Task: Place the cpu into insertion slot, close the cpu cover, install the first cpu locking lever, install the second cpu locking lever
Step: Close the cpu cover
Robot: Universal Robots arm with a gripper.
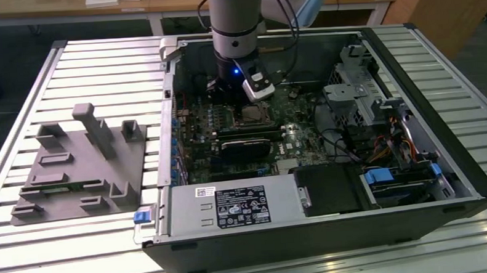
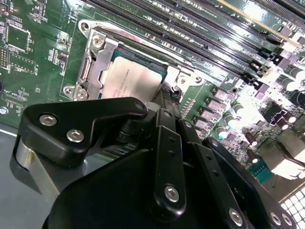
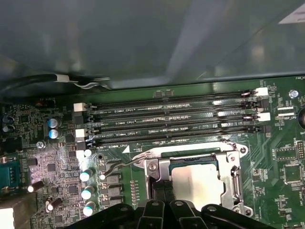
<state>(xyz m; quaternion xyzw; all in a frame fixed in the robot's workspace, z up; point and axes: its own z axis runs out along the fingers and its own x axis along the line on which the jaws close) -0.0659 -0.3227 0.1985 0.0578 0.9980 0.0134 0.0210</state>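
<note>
Cpu (image 3: 198, 183) lies in the insertion slot (image 3: 193, 162) with the cpu cover (image 3: 232, 176) down over it. My fingers (image 3: 159, 192) are squeezed together, holding nothing, at the cover's edge.

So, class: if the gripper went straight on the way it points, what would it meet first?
Most likely the cpu cover, at its rim beside the cpu, in the first wrist view; depth is unclear, so the gripper may touch it.

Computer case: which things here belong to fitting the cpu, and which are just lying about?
Belong to the job: cpu, cpu cover, locking lever, gripper.
Just lying about: grey plastic holder, power-supply box, memory slots, long black card.
</note>
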